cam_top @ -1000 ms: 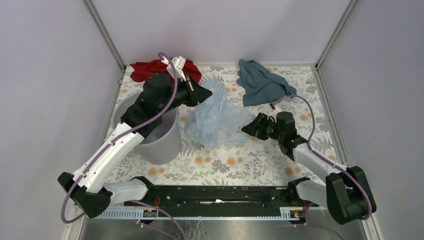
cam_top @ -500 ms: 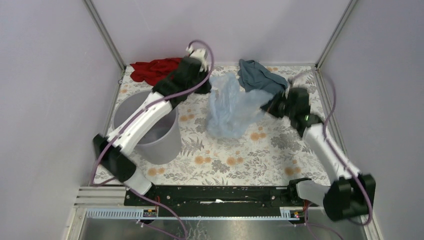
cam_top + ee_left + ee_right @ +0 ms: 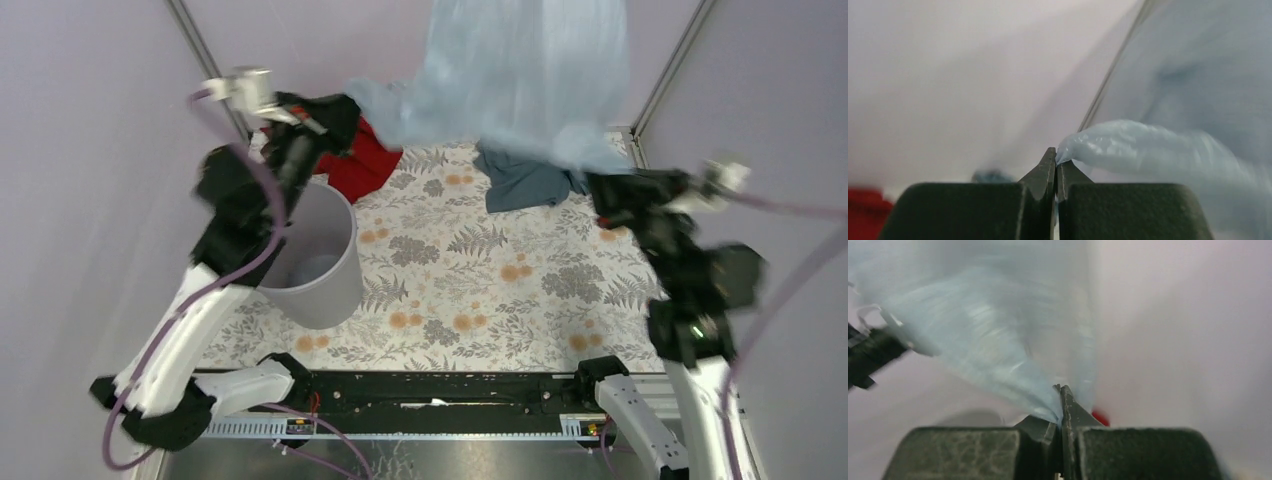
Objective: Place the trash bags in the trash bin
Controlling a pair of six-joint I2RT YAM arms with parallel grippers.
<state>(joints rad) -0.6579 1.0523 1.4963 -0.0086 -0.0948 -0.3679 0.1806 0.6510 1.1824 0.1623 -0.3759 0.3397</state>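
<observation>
— Where's the trash bag (image 3: 520, 80)?
— Up in the air, spread wide above the far side of the table (image 3: 470, 290), well apart from the trash bin (image 3: 325, 295).
— And the pincers?
— The left gripper (image 3: 1056, 159) is pressed together on one bunched corner of film. The right gripper (image 3: 1060, 392) pinches the opposite edge.
— The bin?
— Upright at the left, just beside the red cloth (image 3: 372, 165). A teal cloth (image 3: 525, 185) lies below the bag.

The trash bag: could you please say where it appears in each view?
Top external: trash bag stretched across upper middle.
Left wrist: it fills the right, pinched by the left end effector.
Right wrist: it fills the upper left, pinched by the right end effector.
Shared landmark: red cloth.
</observation>
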